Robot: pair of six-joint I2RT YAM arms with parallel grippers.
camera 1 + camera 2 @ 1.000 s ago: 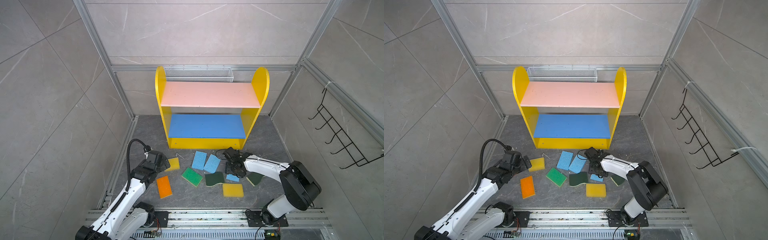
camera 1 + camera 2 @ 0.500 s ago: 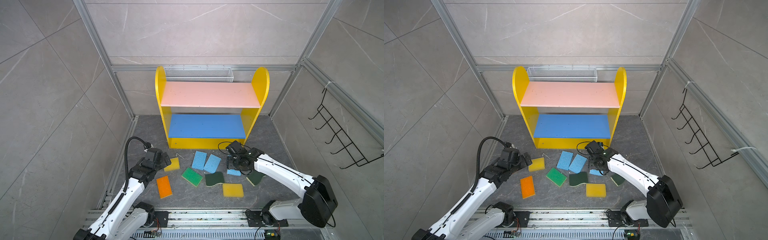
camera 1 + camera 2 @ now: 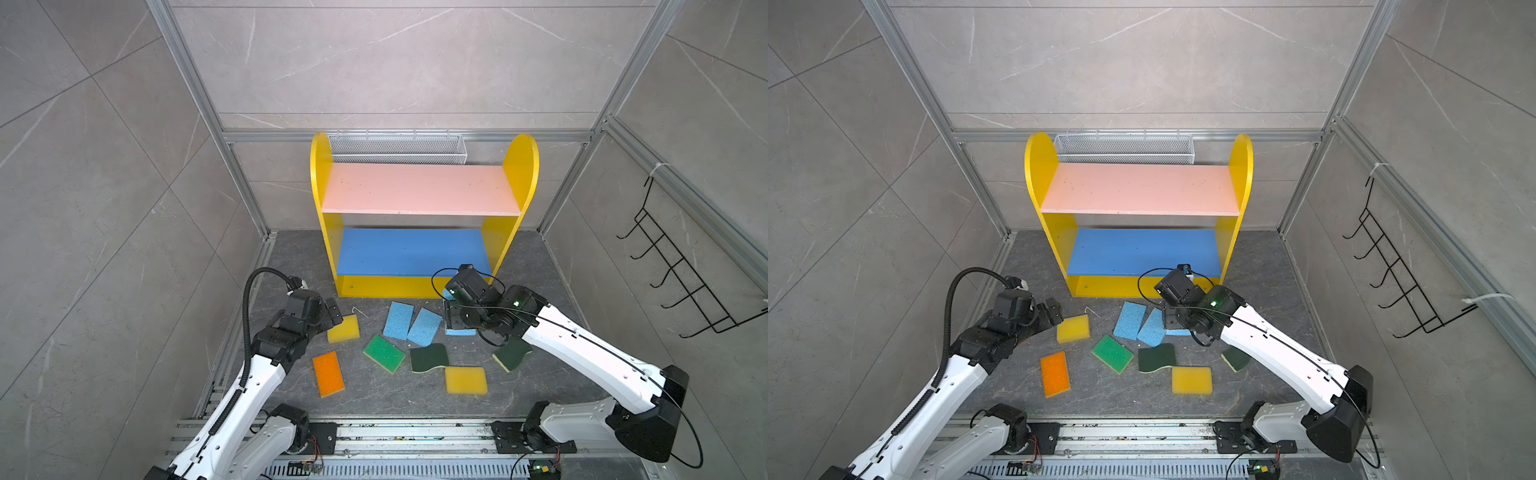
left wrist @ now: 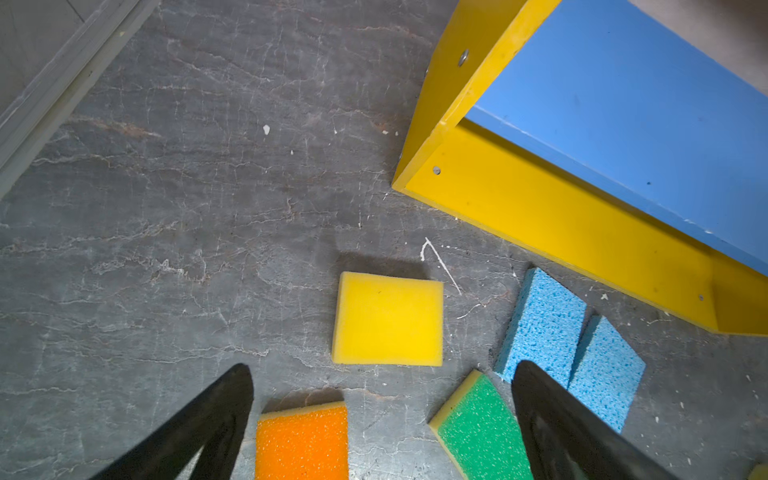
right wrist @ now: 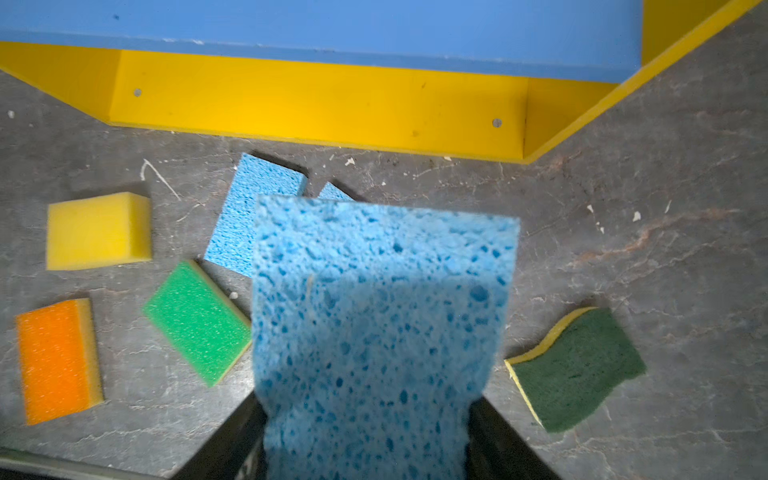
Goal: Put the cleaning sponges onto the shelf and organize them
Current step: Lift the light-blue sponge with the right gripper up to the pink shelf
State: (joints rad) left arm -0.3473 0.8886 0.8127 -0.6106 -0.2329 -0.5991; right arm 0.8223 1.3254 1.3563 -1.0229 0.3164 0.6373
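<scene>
Sponges (image 3: 424,327): 3 blue (image 3: 398,320), 2 yellow (image 3: 466,380), 1 orange (image 3: 328,373), 1 green (image 3: 383,353), 2 dark-green (image 3: 429,358) | left fingers (image 4: 199,424) wide | right fingers (image 5: 232,440) holding blue

big grey tile walls (image 3: 374,62), aluminium frame posts (image 3: 203,108) in the corners, dark veiny stone surface (image 3: 299,257), white mesh basket (image 3: 399,145) on the back wall, black hook rack (image 3: 690,270) on the right wall, soft even light

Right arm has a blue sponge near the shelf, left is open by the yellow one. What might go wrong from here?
1. The right gripper pinches the light blue sponge at one end; its free end may catch on the blue middle board and slip out.
2. The left gripper is open near the yellow sponge, but the orange sponge and bright green sponge lie by its jaws; closing may drag them.
</scene>
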